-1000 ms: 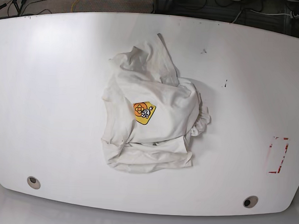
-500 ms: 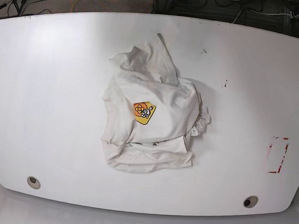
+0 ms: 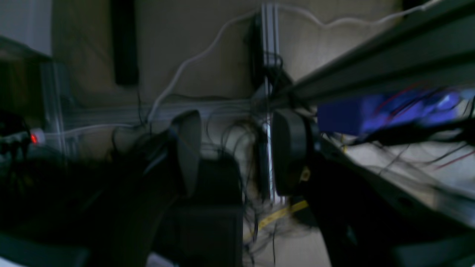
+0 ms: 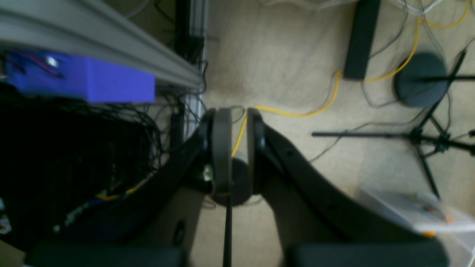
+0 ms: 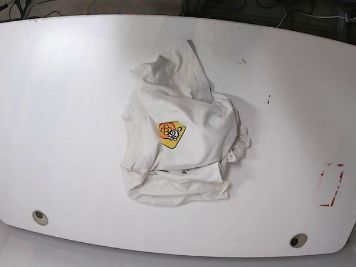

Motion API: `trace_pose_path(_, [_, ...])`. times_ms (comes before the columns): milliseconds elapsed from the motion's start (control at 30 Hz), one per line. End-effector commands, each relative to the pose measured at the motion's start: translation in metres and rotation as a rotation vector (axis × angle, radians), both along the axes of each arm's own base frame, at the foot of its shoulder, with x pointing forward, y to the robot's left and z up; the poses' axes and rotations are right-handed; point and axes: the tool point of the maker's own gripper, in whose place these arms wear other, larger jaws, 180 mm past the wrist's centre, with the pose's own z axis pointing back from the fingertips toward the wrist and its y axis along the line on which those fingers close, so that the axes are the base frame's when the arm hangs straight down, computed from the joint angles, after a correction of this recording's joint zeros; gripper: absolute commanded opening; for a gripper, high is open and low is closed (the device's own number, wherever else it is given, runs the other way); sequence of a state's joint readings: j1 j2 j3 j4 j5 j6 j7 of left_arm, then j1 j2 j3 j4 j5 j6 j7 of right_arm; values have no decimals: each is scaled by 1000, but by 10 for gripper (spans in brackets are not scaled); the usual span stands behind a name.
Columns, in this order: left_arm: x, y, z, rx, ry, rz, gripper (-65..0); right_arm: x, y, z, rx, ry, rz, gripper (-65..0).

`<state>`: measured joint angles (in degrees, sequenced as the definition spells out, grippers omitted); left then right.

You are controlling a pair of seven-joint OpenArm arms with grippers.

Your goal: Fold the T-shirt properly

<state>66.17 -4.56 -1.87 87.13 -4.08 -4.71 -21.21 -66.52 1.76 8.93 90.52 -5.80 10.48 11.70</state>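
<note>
My left gripper [image 3: 235,152] had dark, rounded grey pads [image 3: 187,148]; my right gripper [image 4: 239,148] wore matte black arms with slim grey pads [image 4: 221,148]

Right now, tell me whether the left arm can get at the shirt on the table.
Probably yes, but not at once. The shirt lies crumpled mid-table with nothing on or around it. The left hand, open and empty, faces floor and cables, out of the base view, so it must travel first.
</note>
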Motion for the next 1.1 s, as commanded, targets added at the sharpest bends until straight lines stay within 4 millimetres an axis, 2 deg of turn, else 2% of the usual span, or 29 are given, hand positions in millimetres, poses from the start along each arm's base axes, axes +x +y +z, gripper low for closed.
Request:
trace_pose_path(0, [-5, 2, 13, 3, -14, -4, -369, -4, -1, 9, -1, -6, 3, -580])
trace_pose_path(467, [-2, -1, 46, 3, -57, -4, -367, 12, 3, 36, -3, -66, 21, -580])
trace_pose_path(533, [9, -1, 53, -1, -85, -6, -369, 22, 2, 41, -8, -91, 28, -580])
trace_pose_path(733, [22, 3, 64, 1, -125, 9, -372, 35, 3, 50, -11, -130, 33, -580])
trace_pose_path(1067, [50, 15, 75, 29, -195, 22, -375, 54, -2, 60, -28, -193, 17, -580])
